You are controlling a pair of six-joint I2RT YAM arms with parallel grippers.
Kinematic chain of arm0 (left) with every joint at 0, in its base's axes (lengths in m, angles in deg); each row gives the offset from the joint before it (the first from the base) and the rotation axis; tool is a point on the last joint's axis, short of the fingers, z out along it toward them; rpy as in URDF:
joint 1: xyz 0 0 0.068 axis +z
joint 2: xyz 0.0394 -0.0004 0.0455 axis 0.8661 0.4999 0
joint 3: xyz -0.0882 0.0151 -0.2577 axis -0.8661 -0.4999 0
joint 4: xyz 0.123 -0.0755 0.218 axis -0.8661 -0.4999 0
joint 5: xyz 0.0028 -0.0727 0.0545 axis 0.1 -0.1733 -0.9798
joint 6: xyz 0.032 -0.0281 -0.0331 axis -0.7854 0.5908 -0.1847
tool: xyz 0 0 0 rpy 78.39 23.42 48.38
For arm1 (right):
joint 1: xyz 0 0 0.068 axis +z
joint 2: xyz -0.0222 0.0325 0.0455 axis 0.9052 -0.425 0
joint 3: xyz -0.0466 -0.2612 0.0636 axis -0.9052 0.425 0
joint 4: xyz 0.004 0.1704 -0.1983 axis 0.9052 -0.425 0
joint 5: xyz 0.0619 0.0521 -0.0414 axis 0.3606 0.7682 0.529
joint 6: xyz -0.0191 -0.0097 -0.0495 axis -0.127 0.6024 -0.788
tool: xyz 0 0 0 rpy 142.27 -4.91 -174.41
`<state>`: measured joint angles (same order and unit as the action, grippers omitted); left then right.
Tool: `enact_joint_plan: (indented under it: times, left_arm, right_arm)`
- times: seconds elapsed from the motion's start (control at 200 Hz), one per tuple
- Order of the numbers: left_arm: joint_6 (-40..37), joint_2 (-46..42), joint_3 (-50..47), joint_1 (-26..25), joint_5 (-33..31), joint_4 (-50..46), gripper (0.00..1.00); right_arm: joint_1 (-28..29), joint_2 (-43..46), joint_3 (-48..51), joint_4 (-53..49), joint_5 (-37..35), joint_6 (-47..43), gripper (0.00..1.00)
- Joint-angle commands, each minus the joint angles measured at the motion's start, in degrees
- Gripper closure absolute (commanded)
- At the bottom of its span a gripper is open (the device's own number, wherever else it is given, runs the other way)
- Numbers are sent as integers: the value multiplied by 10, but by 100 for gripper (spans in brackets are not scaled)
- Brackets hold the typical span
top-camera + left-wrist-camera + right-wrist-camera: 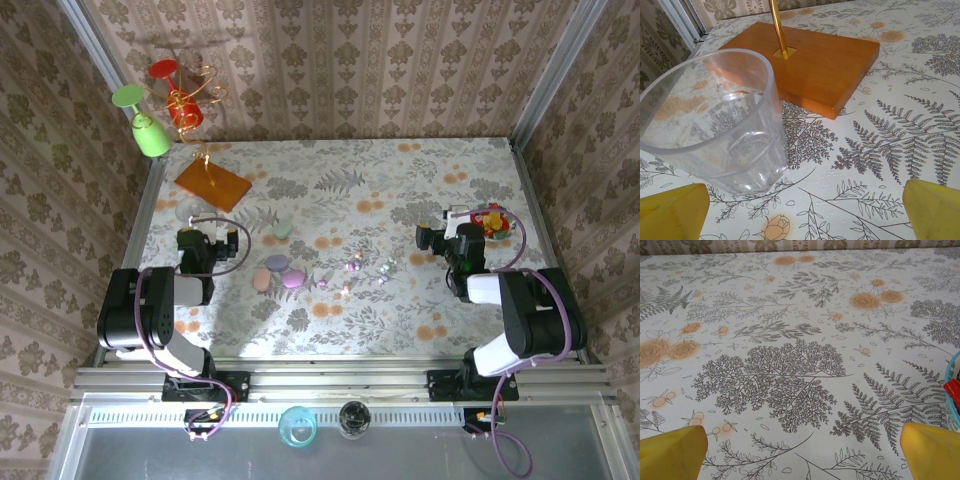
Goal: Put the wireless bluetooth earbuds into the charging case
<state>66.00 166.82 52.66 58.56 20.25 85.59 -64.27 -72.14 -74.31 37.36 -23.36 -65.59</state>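
Several earbuds (354,264) lie loose on the table (430,180) just right of the purple case (293,278). They are tiny and glossy, and their exact count is hard to make out from above. Well left of that case, the left gripper (802,214) is spread wide and holds nothing, with a clear glass (715,125) just ahead of its left finger and a wooden base (815,65) beyond. Far right of the case, the right gripper (802,454) is likewise wide apart and empty, a bowl (953,420) just to its right.
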Motion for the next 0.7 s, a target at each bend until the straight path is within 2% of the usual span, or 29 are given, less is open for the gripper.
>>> enact_joint_plan:
  times: [0.0,0.2,0.375,0.55,0.695]
  left_arm:
    - [8,-1,13,2,2,16,0]
    - [9,-1,12,2,2,16,0]
    - [8,-1,12,2,2,16,0]
    - [8,-1,12,2,3,16,0]
    - [9,-2,12,2,3,16,0]
  right_arm:
    - [2,44,-26,-42,6,-6,0]
    - [14,137,-28,-106,-1,-13,0]
    - [40,214,-59,-216,16,18,0]
    - [113,262,-111,-346,13,46,0]
    - [193,261,-145,-408,46,-6,0]
